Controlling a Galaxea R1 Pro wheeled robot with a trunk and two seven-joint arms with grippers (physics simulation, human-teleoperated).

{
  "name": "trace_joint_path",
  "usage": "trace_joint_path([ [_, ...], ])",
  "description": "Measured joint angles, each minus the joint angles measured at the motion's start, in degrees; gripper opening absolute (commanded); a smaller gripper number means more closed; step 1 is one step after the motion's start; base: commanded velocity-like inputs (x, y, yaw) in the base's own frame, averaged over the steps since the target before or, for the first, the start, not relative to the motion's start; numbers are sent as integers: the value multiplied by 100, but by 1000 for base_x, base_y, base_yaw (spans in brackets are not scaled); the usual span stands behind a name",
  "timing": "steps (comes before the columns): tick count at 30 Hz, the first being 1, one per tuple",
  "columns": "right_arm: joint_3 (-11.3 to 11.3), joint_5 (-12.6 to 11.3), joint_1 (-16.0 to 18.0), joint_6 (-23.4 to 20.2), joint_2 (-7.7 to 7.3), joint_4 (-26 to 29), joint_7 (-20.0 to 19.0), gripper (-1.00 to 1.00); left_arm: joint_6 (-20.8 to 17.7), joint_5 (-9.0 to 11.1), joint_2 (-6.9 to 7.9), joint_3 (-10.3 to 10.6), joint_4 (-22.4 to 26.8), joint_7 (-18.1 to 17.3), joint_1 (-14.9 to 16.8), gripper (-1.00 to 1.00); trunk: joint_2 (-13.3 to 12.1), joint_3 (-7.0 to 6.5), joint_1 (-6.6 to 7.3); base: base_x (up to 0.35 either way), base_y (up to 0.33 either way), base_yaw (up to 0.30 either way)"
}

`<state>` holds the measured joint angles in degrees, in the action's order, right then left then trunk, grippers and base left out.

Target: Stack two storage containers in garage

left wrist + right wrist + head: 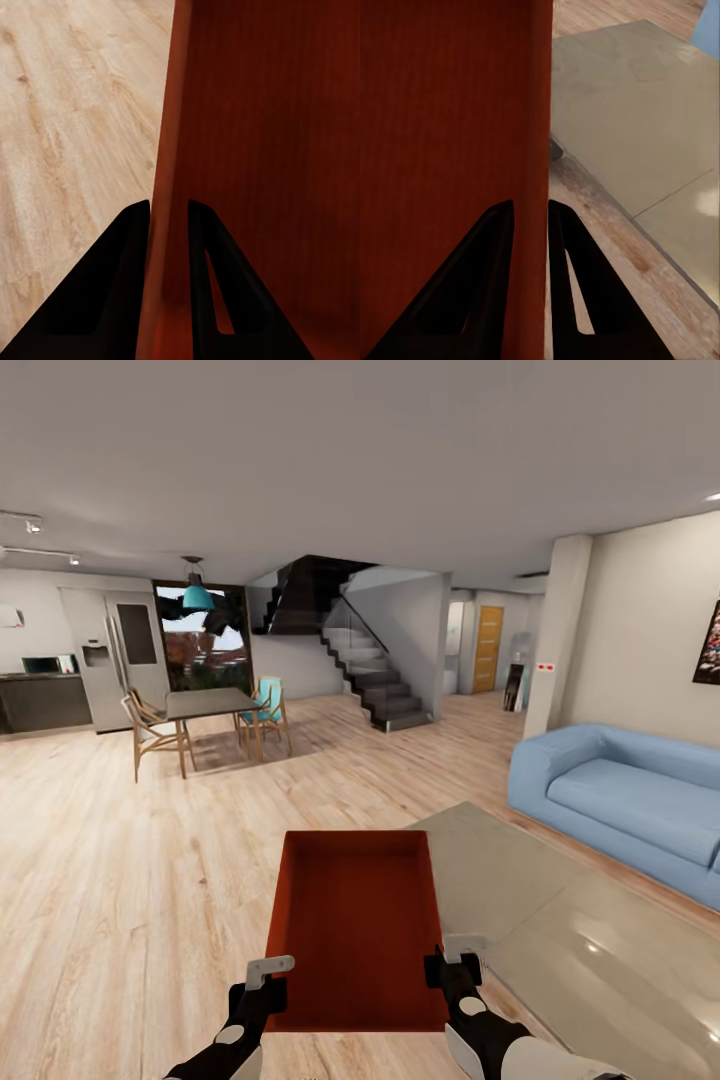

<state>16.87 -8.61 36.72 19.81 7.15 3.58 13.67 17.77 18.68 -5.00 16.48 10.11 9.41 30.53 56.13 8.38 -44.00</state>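
**Container held over living-room planks**

Planks of light wood are spreading across the room, with a low, pale grey table standing on them at the right. A blue sofa is standing beyond the low table, at the right. Farther back, a dark staircase is climbing toward the ceiling, a steel fridge is standing at the left wall, and a dining table with wooden chairs is sitting under a teal pendant lamp. An orange door is showing down the passage at the right.

One red-orange storage container is hanging in front of the robot, above the wood floor beside the low table's edge, open side up, carried between both arms. The left gripper is pinching the container's left wall near the near corner; in the left wrist view its dark fingers are sitting one outside and one inside that thin wall. The right gripper is clamping the right wall likewise, its fingers straddling the wall's edge in the right wrist view, with the low table's top and planks below.
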Motion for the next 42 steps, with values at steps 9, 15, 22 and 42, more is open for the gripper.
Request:
trace_joint_path([
  [9, -3, 4, -3, 0, 1, 2, 3, -100, -1, 4, 2, 6, 0, -1, 0, -100, 0, 0, 0, 0, 0, 300],
  [15, 2, -2, -2, 0, 0, 3, 2, -100, 0, 2, 1, 3, 1, -1, 0, -100, 0, 0, 0, 0, 0, 300],
  [22, 3, -2, 0, -1, 2, 1, 3, -100, 0, 3, 2, 1, 1, 0, 0, -100, 1, 0, 0, 0, 0, 300],
  [42, 11, -5, -2, -1, 14, -1, 22, -100, -1, 26, 15, 17, -4, -19, 1, -100, 1, 0, 3, 132, 0, 165],
])
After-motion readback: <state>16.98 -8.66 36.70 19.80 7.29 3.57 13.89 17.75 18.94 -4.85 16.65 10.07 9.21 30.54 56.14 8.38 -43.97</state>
